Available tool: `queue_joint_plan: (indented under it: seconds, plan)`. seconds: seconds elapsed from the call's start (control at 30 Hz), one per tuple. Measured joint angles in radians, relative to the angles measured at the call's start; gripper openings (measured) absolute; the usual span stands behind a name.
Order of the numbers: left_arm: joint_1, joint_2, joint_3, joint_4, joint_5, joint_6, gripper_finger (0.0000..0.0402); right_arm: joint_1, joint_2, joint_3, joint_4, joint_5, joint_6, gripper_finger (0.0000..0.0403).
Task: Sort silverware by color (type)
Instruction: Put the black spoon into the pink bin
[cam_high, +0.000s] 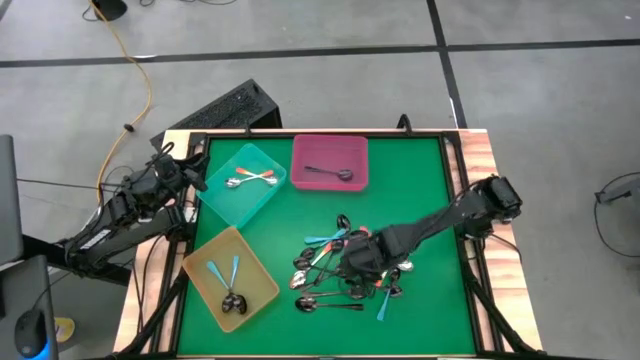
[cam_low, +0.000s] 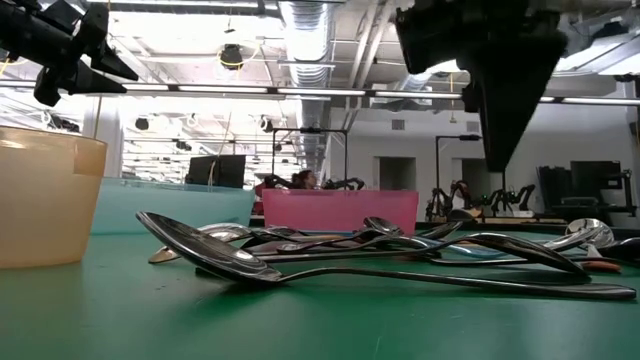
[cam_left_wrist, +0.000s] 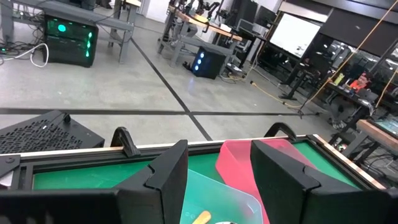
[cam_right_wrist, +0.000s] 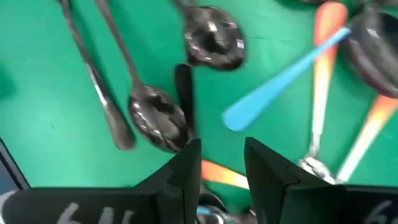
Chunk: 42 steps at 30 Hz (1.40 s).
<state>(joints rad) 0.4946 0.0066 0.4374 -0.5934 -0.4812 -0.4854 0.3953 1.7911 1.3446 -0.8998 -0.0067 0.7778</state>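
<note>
Right wrist view looks straight down past the right gripper (cam_right_wrist: 222, 163), whose two dark fingers stand a narrow gap apart with nothing seen clamped between them. Just beneath the tips lies an orange-handled spoon (cam_right_wrist: 219, 175), partly hidden by the fingers; whether they touch it cannot be told. Just beyond the tips lie a dark spoon (cam_right_wrist: 157, 118) and a light blue handle (cam_right_wrist: 283, 78) crossing over an orange handle (cam_right_wrist: 324, 37). Other spoons are cut off at the picture's edges.

From above, this gripper (cam_high: 362, 258) sits over the middle of the spoon pile (cam_high: 345, 270), covering part of it. Bare green mat (cam_high: 430, 200) stays open beyond the pile toward the table's far and right edges. Farther off stand the pink tray (cam_high: 330, 163) with one dark spoon, the teal tray (cam_high: 243, 180) with orange-handled spoons, and the yellow tray (cam_high: 230, 278) with blue-handled ones.

Farthest away, the left gripper (cam_high: 190, 172) waits part open by the teal tray's outer edge.
</note>
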Motion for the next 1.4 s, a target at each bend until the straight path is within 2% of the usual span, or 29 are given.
queue_joint_plan:
  seconds: [0.13, 0.3, 0.67, 0.83, 1.4]
  plan:
    - [0.000, 0.000, 0.000, 0.000, 0.000, -0.001, 0.0158, 0.065, -0.003, -0.003, 0.004, 0.043, -0.025, 0.0138]
    - [0.000, 0.000, 0.000, 0.000, 0.005, -0.003, 0.0158, 0.107, -0.001, -0.094, 0.172, 0.071, -0.028, 0.0137]
    - [0.000, 0.000, 0.000, -0.001, 0.004, -0.002, 0.0158, 0.107, -0.001, -0.243, 0.282, 0.058, -0.016, 0.0137]
    - [0.000, 0.000, 0.000, -0.001, 0.003, -0.002, 0.0158, 0.108, -0.001, -0.301, 0.405, 0.041, -0.004, 0.0137]
    - [0.000, 0.000, 0.000, 0.000, -0.005, -0.002, 0.0158, 0.106, -0.005, -0.356, 0.445, 0.040, 0.008, 0.0136]
